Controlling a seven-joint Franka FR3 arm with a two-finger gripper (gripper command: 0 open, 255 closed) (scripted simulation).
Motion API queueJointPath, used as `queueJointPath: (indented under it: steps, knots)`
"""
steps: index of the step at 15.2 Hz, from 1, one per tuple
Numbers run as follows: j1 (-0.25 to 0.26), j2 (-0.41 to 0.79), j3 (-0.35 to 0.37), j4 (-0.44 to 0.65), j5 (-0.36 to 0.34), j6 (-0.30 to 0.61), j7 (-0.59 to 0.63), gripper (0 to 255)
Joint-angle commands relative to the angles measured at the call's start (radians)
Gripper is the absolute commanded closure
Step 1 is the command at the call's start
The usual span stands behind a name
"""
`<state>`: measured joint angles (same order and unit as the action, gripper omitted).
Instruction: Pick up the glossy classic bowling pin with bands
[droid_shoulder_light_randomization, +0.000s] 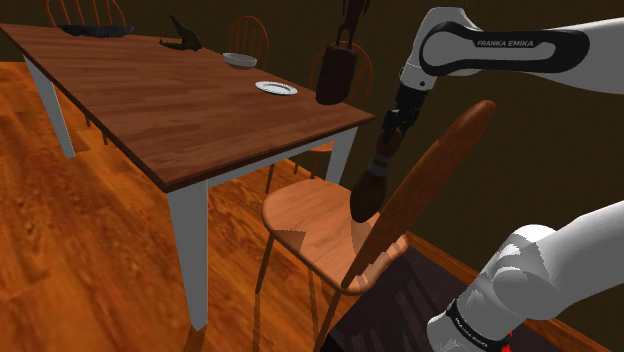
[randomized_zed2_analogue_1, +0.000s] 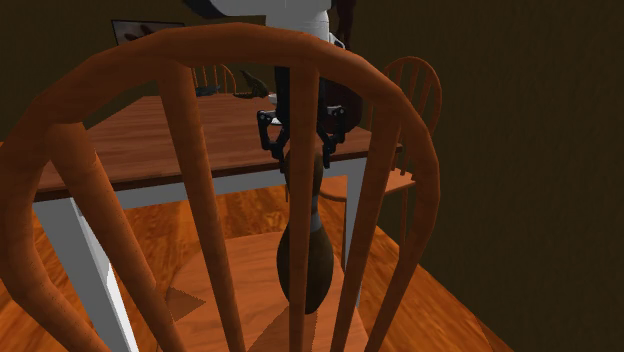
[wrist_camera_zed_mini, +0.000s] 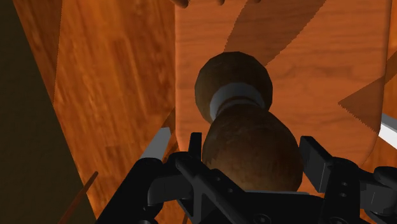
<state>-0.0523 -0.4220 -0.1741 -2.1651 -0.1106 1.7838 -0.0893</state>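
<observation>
A dark brown bowling pin (droid_shoulder_light_randomization: 371, 188) with a pale grey band at its neck stands upright over the seat of a wooden chair (droid_shoulder_light_randomization: 310, 215). The black gripper (droid_shoulder_light_randomization: 391, 128) clasps its upper end from above, fingers (wrist_camera_zed_mini: 313, 154) closed against it. Just beside the chair is a white-legged wooden table (droid_shoulder_light_randomization: 180, 105) bearing a plate (droid_shoulder_light_randomization: 276, 88) and a bowl (droid_shoulder_light_randomization: 240, 60).

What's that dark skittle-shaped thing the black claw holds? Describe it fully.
It is a bowling pin, dark brown, with a pale grey band at its narrow neck and a bulbous body. It hangs nearly upright, head up, clasped by the black gripper over a wooden chair's seat. Whether its base touches the seat is unclear.
</observation>
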Motion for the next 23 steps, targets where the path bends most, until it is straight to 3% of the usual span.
queueJointPath:
  steps: [1, 8, 23]
  knots:
    - [0.000, 0.001, 0.000, -0.004, 0.000, 0.002, 0.000, 255]
    - [0.000, 0.002, -0.001, -0.001, 0.000, 0.000, -0.001, 255]
    - [0.005, 0.033, 0.007, 0.230, 0.010, -0.199, -0.013, 255]
